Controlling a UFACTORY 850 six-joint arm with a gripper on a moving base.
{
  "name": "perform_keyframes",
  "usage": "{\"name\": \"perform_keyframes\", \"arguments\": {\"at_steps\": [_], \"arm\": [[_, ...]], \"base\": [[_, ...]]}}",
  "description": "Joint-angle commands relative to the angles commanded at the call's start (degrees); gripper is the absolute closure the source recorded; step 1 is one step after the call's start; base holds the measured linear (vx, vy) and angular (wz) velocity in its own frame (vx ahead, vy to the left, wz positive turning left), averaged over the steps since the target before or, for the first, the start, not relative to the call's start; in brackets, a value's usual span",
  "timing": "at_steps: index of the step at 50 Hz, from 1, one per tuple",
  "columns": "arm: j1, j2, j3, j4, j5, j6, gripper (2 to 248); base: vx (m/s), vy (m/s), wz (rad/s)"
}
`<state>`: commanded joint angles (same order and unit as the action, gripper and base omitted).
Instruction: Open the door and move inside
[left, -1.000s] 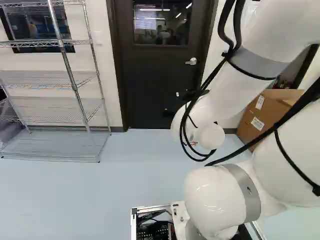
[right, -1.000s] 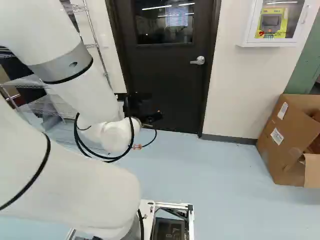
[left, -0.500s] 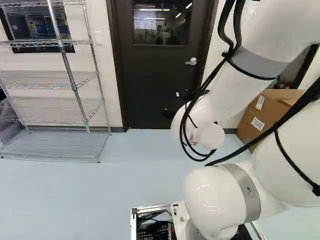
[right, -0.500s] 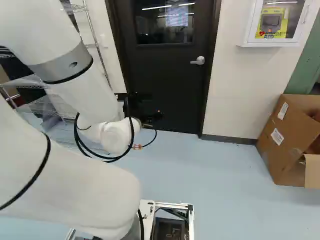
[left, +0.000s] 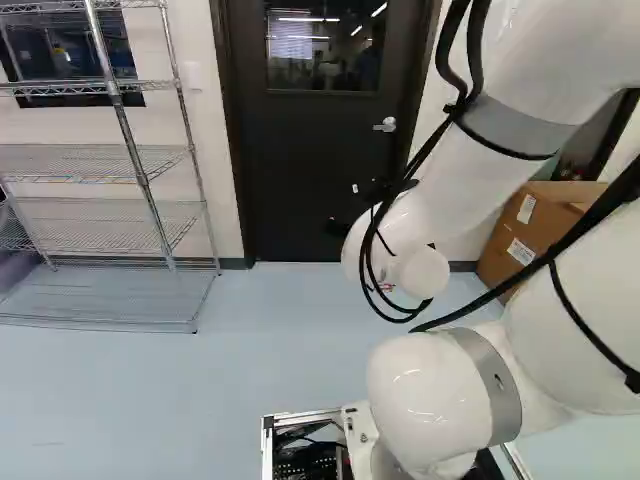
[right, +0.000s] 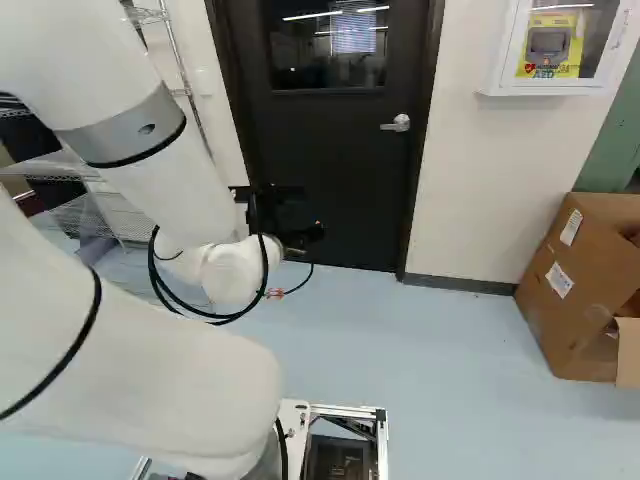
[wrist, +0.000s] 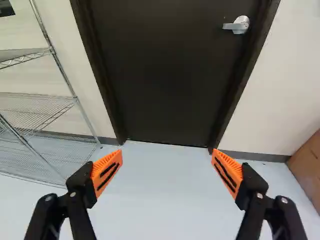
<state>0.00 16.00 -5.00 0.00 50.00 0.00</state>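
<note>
My gripper (right: 290, 215) shows as a dark shape in front of the door's lower part in the right base view; the arm's wrist partly hides it. In the wrist view the gripper (wrist: 166, 172) stands wide open, nothing between its orange pads. The dark door (right: 335, 150) is shut in its frame, with a window in its upper half. Its silver lever handle (right: 397, 123) sits at the door's right edge. Seen from the wrist, the handle (wrist: 237, 25) lies ahead of the gripper and apart from it, beyond the finger with the right-hand pad.
A wire shelf rack (left: 130, 180) stands against the wall left of the door. Right of the door, a white cabinet (right: 548, 88) hangs on the wall above an open cardboard box (right: 575, 290) on the floor. Pale blue floor (left: 240, 370) lies between base and door.
The base has moved slightly: the rack has shifted a little left in the left base view and the box slightly right and down in the right one. The arm holds its pose.
</note>
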Motion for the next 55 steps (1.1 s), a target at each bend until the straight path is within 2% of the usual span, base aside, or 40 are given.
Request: {"name": "perform_keyframes", "arguments": {"at_steps": [26,55], "arm": [[0.0,0.0,0.0,0.0,0.0,0.0,3],[0.0,0.0,0.0,0.0,0.0,0.0,3]], "base": [[0.16,-0.041,-0.249],[0.195,0.011,-0.278]]}}
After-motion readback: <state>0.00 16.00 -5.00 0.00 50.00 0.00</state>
